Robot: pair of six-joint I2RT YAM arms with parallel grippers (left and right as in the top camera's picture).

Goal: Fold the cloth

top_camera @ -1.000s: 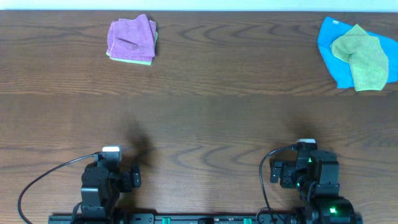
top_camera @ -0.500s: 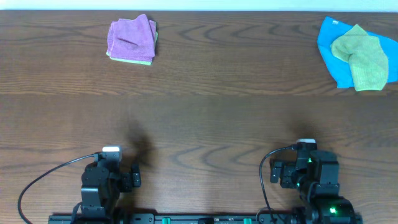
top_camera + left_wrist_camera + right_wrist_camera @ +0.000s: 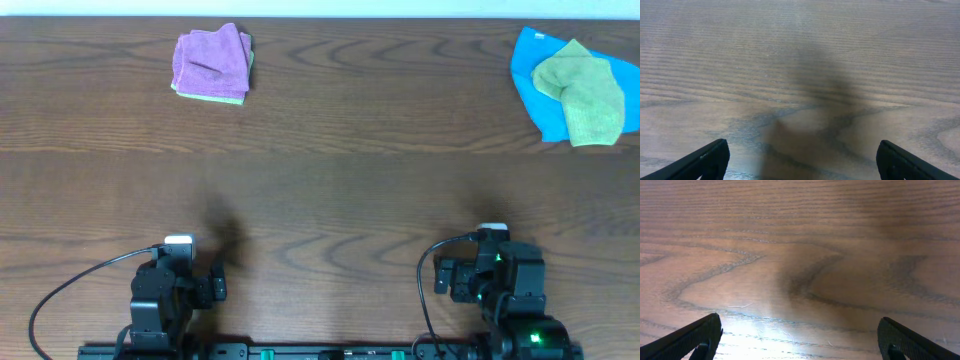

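Note:
The purple-lilac cloth [image 3: 210,62] lies bunched and folded over at the far left of the table in the overhead view. It rests on a lime-green cloth whose edge [image 3: 218,99] peeks out below it. My left arm [image 3: 165,290] and right arm [image 3: 500,285] sit at the near edge, far from the cloth. In the left wrist view my left gripper [image 3: 802,152] stands open over bare wood. The right gripper [image 3: 800,327] is open too, with only table between its fingers. Neither wrist view shows the cloth.
A bright blue cloth [image 3: 535,95] with a crumpled green cloth [image 3: 585,90] on top lies at the far right. The dark wooden table [image 3: 330,190] stretches between the arms and the cloths.

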